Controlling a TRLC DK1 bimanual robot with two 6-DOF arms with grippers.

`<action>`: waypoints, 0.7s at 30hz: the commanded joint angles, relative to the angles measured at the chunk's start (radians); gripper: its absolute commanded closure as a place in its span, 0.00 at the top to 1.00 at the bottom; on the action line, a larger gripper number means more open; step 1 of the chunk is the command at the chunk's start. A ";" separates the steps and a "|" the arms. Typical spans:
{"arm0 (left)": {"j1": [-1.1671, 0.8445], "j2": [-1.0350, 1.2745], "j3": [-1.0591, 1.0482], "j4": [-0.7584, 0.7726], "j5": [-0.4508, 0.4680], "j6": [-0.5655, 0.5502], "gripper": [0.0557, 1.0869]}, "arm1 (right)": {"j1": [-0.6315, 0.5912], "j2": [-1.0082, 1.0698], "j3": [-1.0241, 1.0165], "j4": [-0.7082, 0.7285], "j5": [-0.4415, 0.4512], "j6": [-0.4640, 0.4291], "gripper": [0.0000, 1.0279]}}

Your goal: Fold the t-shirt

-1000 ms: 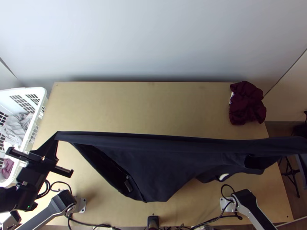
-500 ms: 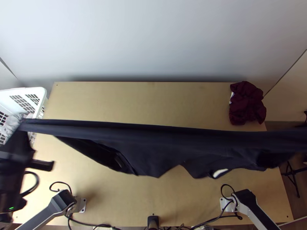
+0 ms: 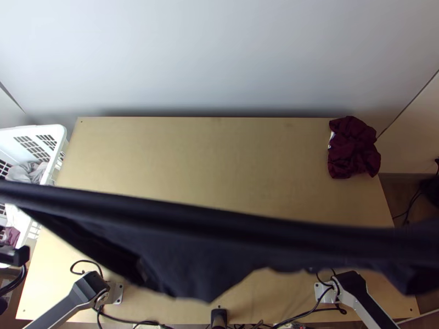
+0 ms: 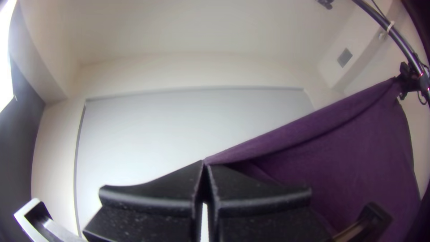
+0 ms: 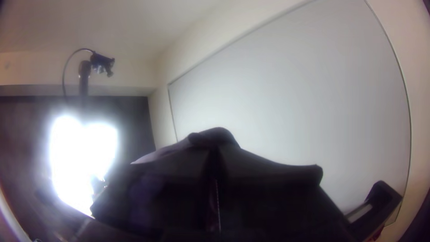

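My left gripper (image 3: pixel 13 255) is partly in sight at the top view's left edge. The dark t-shirt (image 3: pixel 214 236) hangs stretched in the air across the table's near part, its upper edge taut and its lower part loose and uneven. In the left wrist view the left gripper (image 4: pixel 205 165) is shut on one corner of the shirt (image 4: pixel 358 130), which looks purple there and slants up to the other arm's gripper. The right gripper (image 5: pixel 214 150) is shut on dark cloth bunched over its fingertips, the opposite end of that taut edge.
A crumpled maroon cloth (image 3: pixel 354 148) lies at the table's far right corner. On the left stands a white basket (image 3: pixel 61 134) with grey and other cloths inside. The arms' bases and cables are along the near edge of the wooden table (image 3: pixel 192 148).
The left gripper has moved left, mostly out of the top view. The shirt's taut edge has shifted up the picture, then back down, and now looks larger and blurred, its right part lower.
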 commanded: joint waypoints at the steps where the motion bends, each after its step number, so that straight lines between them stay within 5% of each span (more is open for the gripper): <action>1: 0.018 -0.047 0.007 -0.067 0.018 -0.046 0.03 | 0.020 -0.003 0.064 -0.113 -0.033 -0.006 0.03; 7: 0.020 -0.144 -0.119 -0.110 0.024 -0.049 0.03 | 0.078 0.052 -0.019 -0.314 -0.052 -0.006 0.03; 12: -0.005 -0.239 -0.332 -0.077 0.024 -0.029 0.03 | 0.126 0.015 -0.434 -0.345 -0.062 -0.046 0.03; 21: -0.011 -0.310 -0.812 0.051 0.052 -0.031 0.03 | 0.135 -0.029 -1.082 0.024 -0.061 -0.158 0.03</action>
